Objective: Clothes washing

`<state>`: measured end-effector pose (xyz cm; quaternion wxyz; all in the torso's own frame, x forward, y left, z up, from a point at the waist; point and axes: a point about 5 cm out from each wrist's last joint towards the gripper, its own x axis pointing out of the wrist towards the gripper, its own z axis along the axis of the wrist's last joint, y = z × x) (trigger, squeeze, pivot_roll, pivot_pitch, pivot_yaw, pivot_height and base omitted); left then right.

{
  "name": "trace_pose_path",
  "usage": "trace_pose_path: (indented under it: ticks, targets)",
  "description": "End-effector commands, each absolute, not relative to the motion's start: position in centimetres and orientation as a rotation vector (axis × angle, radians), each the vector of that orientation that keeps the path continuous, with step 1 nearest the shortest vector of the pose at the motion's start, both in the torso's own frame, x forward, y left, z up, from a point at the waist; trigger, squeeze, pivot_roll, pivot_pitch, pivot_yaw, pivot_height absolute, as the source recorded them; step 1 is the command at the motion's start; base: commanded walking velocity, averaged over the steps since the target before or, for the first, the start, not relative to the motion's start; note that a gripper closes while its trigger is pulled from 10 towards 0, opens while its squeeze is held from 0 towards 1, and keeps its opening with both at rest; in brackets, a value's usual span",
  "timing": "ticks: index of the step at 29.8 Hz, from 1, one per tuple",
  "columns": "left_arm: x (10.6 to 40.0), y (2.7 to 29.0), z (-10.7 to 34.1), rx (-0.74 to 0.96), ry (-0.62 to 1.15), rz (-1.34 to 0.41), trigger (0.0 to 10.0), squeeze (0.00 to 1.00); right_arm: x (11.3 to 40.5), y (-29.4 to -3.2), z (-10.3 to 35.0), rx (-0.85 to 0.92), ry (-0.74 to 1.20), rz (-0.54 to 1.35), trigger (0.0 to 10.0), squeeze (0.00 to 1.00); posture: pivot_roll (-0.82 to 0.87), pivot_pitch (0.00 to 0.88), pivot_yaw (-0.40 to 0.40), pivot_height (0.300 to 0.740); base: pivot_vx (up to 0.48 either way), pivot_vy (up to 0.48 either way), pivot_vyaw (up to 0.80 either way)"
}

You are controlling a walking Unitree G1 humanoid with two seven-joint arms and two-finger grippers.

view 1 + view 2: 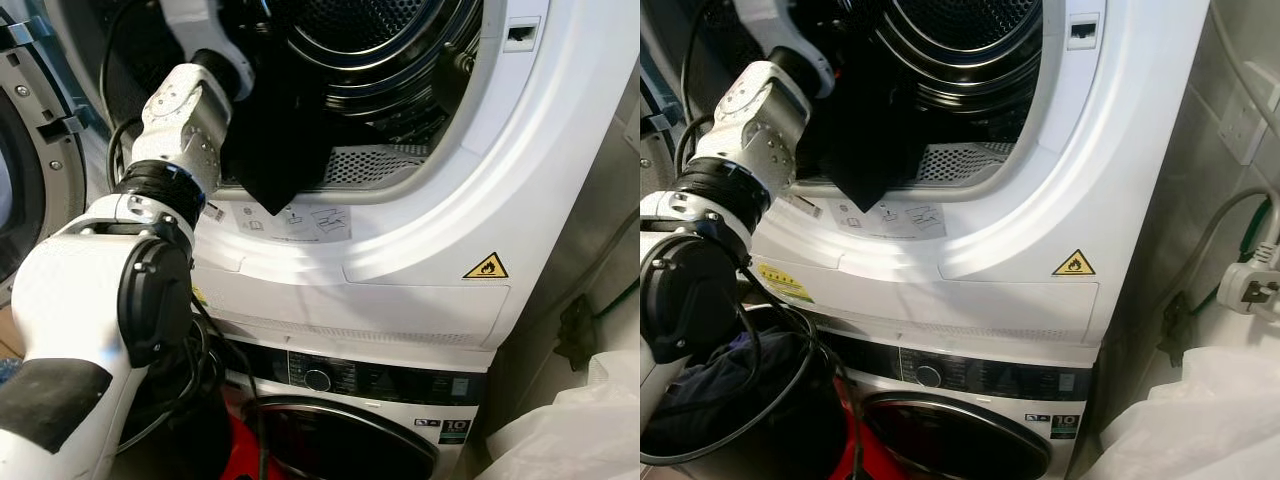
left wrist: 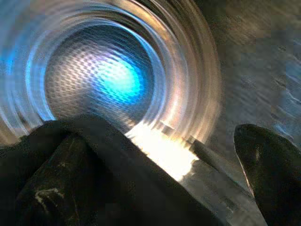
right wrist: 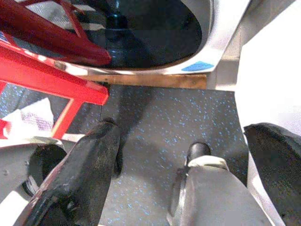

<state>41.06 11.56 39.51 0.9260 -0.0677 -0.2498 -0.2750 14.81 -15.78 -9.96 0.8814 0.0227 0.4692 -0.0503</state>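
A black garment (image 1: 275, 150) hangs over the lower lip of the upper machine's open drum (image 1: 370, 40), one corner pointing down onto the white front. My left arm (image 1: 185, 120) reaches up into that opening beside the cloth. In the left wrist view my left gripper (image 2: 160, 141) is open and looks into the perforated drum (image 2: 99, 75); the black garment (image 2: 108, 188) lies draped over one finger, and the other finger (image 2: 273, 174) is bare. My right gripper (image 3: 181, 129) hangs low and open over the speckled floor.
The lower washing machine has a control panel (image 1: 360, 380) and a dark round door (image 1: 340, 440). An open door (image 1: 30, 170) stands at the left. A red frame (image 3: 42, 75) stands by the floor. At the right are a white bag (image 1: 1200, 420) and a wall plug (image 1: 1250, 285).
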Motion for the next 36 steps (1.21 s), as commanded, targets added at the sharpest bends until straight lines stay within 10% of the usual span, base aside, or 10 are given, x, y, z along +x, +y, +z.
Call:
trace_pose_path:
  ticks: [1,26,36]
  targets:
    - [41.0,9.9,37.5,0.036,-0.399,-0.753,10.0,0.0,14.8,-15.2,-10.0,0.055,0.98,-0.096,10.0,0.0,-0.04,0.0,0.159,0.74,0.0,0.0,0.0]
    - [39.0,13.0,38.0,-0.063,-0.633,-0.906,10.0,0.0,15.5,-14.1,-9.8,0.055,0.975,-0.049,10.0,0.0,0.0,0.0,0.163,0.74,0.0,0.0,0.0]
    - [32.7,12.3,31.5,-0.019,-0.543,-0.955,10.0,0.0,15.5,-14.1,-9.8,0.061,0.973,-0.052,10.0,0.0,0.04,0.0,0.171,0.74,0.0,0.0,0.0]
